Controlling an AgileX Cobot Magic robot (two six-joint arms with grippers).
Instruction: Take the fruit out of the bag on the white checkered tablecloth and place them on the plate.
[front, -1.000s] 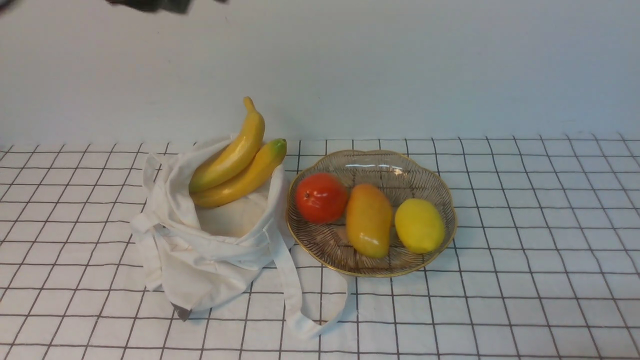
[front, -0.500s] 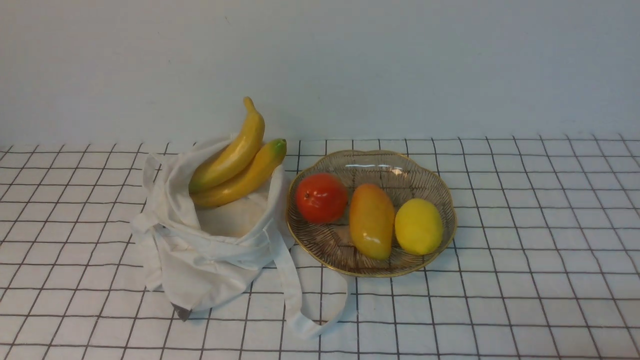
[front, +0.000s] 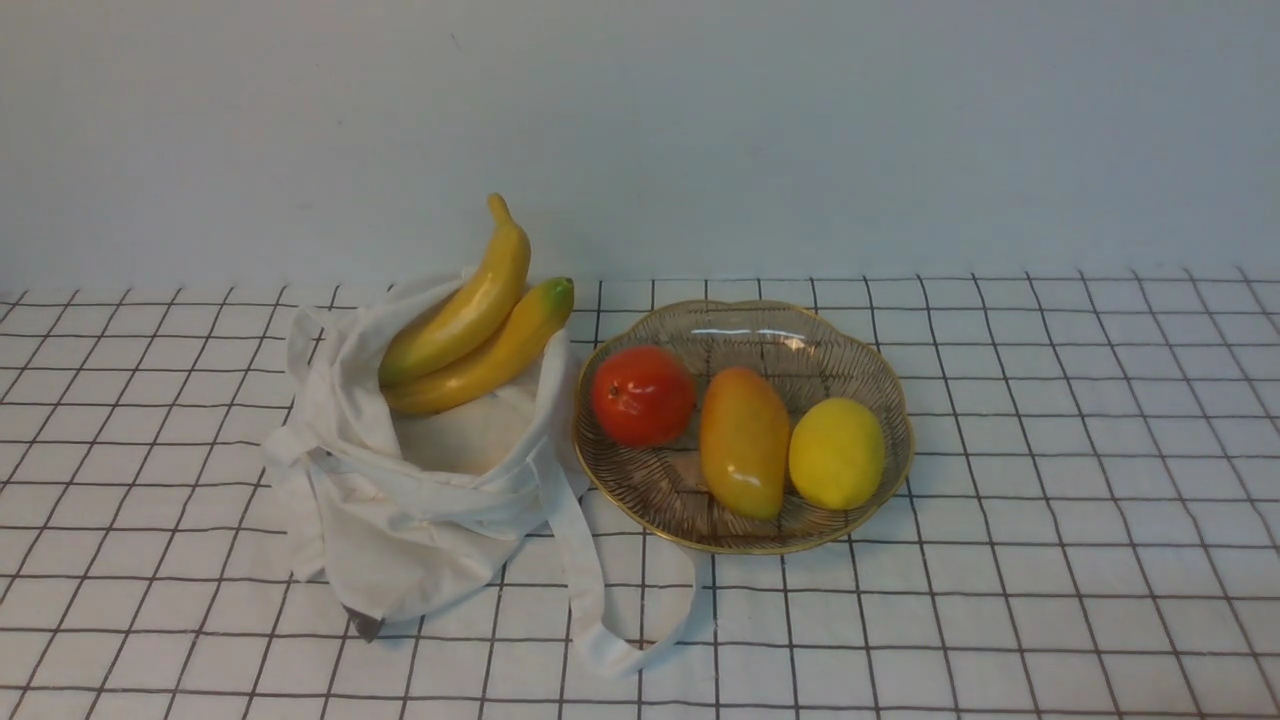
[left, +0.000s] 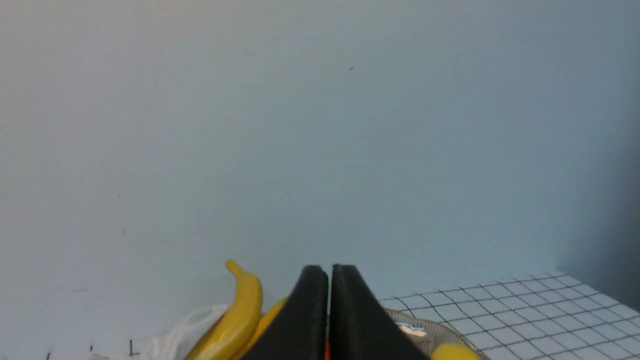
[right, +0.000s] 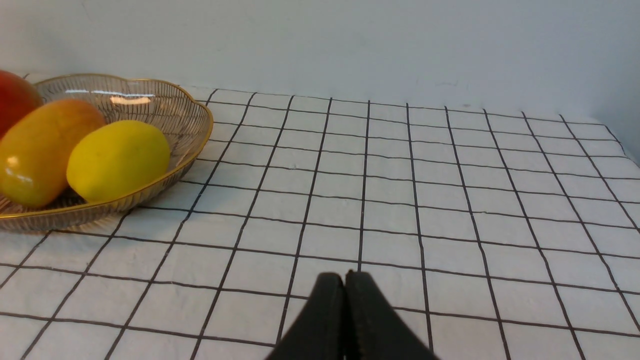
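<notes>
You have two bananas in the open mouth of the white cloth bag (front: 400, 520): the all-yellow banana (front: 465, 305) lies on top with its stem pointing up toward the wall (front: 800, 130), and the green-tipped banana (front: 500, 355) lies just under it, touching it, its tip over the bag's edge on the plate side. The bag sits slumped on the white checkered tablecloth (front: 1050, 450) over the tabletop, one strap handle trailing forward in a loop.

Just to the right of the bag, your gold-rimmed glass plate (front: 780, 330) carries three fruit in a row: the round red-orange fruit (front: 642, 396) nearest the bag, a mango (front: 741, 441) in the middle and a lemon (front: 837, 453) on the far side, the lemon pressed against the mango.

Your left end effector (left: 329, 280) has its fingers pressed together with nothing between them, raised well in front of the bananas and facing the wall. Your right end effector (right: 344, 280) is likewise closed on nothing, low over bare tablecloth well to the right of the plate.
</notes>
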